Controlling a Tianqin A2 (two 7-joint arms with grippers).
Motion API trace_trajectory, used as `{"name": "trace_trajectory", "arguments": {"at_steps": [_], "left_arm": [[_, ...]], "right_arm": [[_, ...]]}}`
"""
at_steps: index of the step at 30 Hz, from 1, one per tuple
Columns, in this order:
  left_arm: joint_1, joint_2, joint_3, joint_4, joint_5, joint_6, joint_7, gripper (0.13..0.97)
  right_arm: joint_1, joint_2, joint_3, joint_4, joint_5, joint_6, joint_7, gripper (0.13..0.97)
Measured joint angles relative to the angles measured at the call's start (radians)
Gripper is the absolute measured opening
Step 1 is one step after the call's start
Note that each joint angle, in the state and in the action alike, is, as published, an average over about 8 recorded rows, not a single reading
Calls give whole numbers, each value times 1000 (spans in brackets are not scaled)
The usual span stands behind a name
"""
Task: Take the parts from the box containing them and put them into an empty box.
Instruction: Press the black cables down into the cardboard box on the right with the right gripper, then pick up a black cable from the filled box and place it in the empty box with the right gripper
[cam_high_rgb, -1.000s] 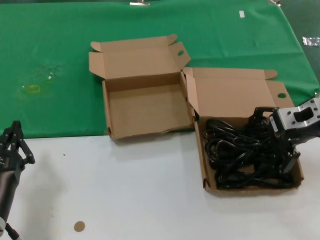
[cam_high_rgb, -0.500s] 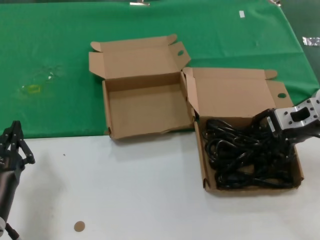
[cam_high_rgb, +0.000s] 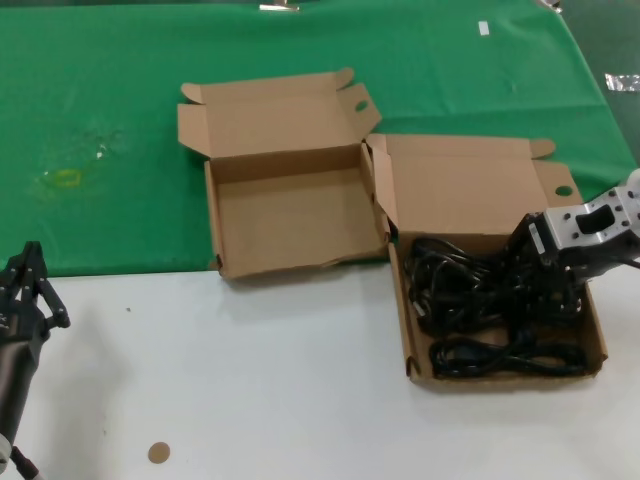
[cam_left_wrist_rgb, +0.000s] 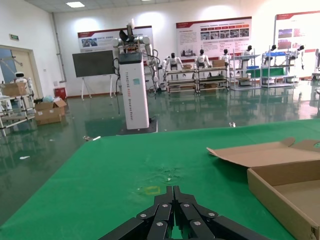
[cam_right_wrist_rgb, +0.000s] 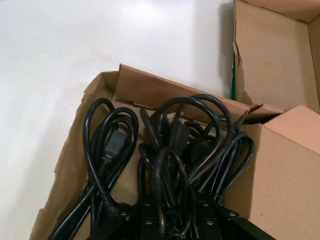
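Right claw: down in the full box, at its right side, clenched on a bundle of cords; the wrist view shows loops gathered right at the claw's base.
Change: a second ago the claw sat low among the cords, which lay flat across the box floor. Now it has sunk a little, and a clump of cords is bunched up against it, baring brown floor in the middle of the box.
Cords left behind: one coil lies along the front wall of the box; the same coil lies flat on the floor in the wrist view.
Meaning: the lift has not begun; the grip seems to have caught several loops at once, so tangled cords may drag along.
Empty box: open, nothing in it, just left of the full box on the green cloth, its front edge at the white counter.
Left claw: parked at the counter's left edge, clenched on nothing.
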Motion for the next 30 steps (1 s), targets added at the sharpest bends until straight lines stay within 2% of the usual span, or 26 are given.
{"name": "trace_trajectory", "arguments": {"at_steps": [13, 17, 23, 30], "left_arm": [[0, 0, 0, 0, 0, 0, 0, 152], [0, 0, 0, 0, 0, 0, 0, 152], [0, 0, 0, 0, 0, 0, 0, 152], [0, 0, 0, 0, 0, 0, 0, 152]], "right_arm": [[29, 38, 12, 80, 35, -107, 56, 230], [53, 32, 17, 94, 42, -124, 74, 229], [102, -7, 23, 96, 44, -119, 97, 226], [167, -98, 14, 76, 31, -80, 129, 226]]}}
